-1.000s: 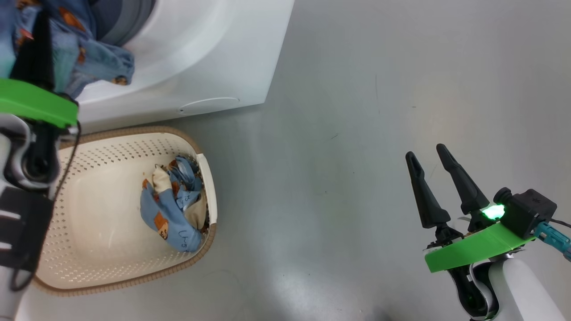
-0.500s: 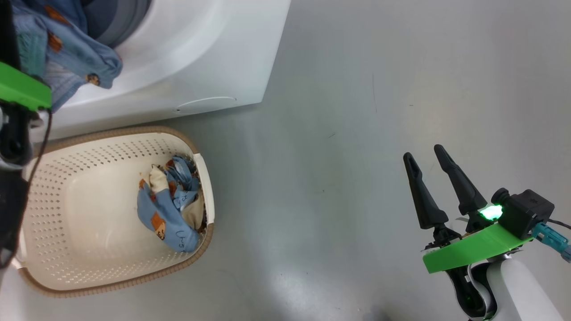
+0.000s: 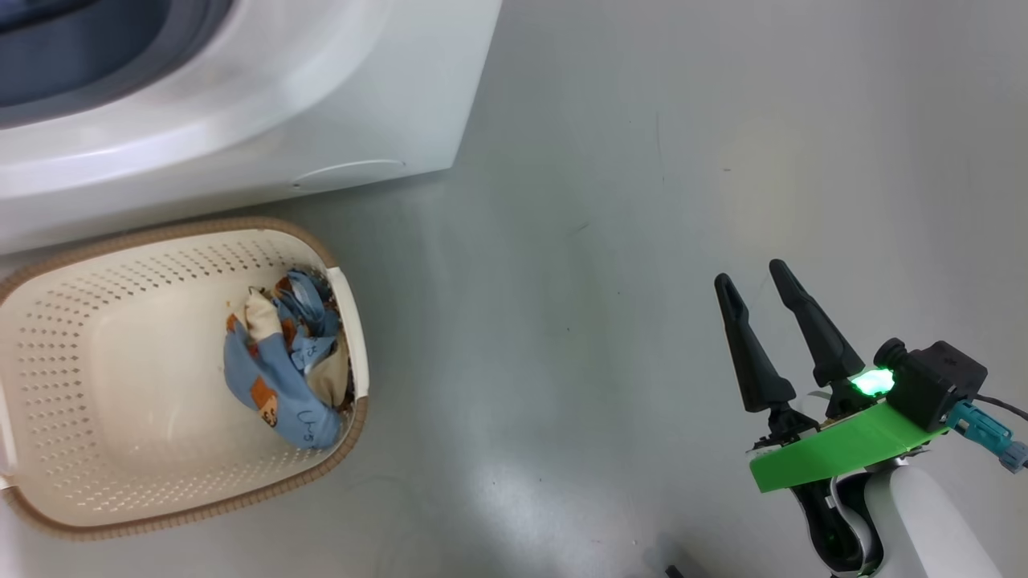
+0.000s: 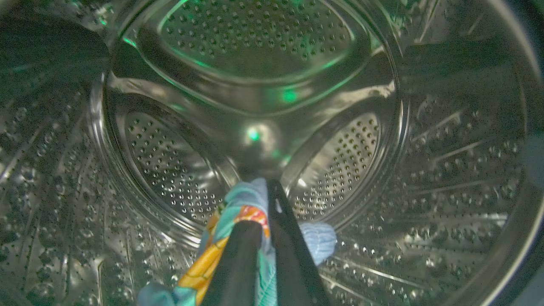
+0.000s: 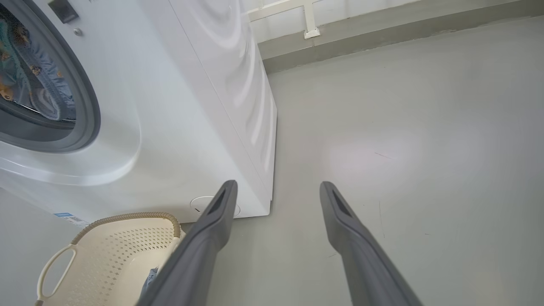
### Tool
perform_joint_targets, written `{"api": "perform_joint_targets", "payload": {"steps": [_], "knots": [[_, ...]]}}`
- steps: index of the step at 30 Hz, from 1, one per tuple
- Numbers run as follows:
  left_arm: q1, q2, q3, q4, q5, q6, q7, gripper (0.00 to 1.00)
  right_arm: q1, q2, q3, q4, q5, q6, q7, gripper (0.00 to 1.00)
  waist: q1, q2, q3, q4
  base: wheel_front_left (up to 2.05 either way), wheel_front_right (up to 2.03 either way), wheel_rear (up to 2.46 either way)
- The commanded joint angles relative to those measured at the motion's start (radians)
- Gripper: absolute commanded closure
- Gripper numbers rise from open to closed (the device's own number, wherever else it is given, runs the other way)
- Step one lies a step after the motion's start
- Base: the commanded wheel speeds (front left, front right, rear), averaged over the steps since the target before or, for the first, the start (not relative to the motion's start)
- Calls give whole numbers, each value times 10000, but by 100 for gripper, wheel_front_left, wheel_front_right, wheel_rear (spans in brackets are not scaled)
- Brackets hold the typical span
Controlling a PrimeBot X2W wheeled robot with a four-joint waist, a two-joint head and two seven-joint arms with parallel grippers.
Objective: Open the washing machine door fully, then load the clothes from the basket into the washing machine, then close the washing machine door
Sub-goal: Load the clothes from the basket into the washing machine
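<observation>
A cream-white basket with a brown woven-look rim stands on the grey floor just in front of the white washing machine, close below its round service flap. Against the basket's right-hand wall, beside a white handle, lies one crumpled bundle of the clothes, light-blue cloth with orange-brown prints and some cream fabric. How many pieces make up the bundle cannot be told. The rest of the basket's floor is bare.

Inside the machine's perforated steel drum, the left gripper is clamped tight on a light-blue garment with an orange print. The cloth is bunched between and around its two dark fingers and hangs above the drum wall. From the right wrist view, blue printed fabric shows within the grey gasket of the drum opening.

The right gripper hangs over bare floor well to the right of the basket. Its two fingers are spread wide apart, holding and touching nothing.

In all: one washing machine, one basket, one bundle in it, one garment in the drum, and two grippers.
</observation>
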State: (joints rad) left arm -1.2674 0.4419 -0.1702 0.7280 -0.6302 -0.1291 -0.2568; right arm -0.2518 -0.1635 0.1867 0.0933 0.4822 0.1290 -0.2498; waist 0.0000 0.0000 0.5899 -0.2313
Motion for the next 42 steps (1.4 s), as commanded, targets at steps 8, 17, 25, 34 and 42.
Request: {"api": "perform_joint_targets", "payload": {"steps": [8, 17, 25, 34, 42], "knots": [[659, -305, 615, 717, 1487, -12, -49, 0, -25, 39, 260, -214, 43, 17, -120, 0, 0, 0, 99, -101, 0, 0, 0], [329, -348, -4, 1816, 1115, -14, -49, 0, -66, 41, 268, -199, 24, 17, -120, 0, 0, 0, 93, -73, 0, 0, 0], [319, -355, -801, 2947, 1548, -14, -49, 0, -34, 5, 299, -166, 27, 17, -120, 0, 0, 0, -81, -21, 0, 0, 0], [-419, -515, -2104, 4441, 1515, -15, 494, 0, 23, -32, 299, -138, 52, 17, -120, 0, 0, 0, -184, 44, 0, 0, 0], [-624, -577, -2520, 4900, 1215, -15, 558, 0, 38, -46, 237, -128, 44, 17, -120, 0, 0, 0, -311, 159, 0, 0, 0]]}}
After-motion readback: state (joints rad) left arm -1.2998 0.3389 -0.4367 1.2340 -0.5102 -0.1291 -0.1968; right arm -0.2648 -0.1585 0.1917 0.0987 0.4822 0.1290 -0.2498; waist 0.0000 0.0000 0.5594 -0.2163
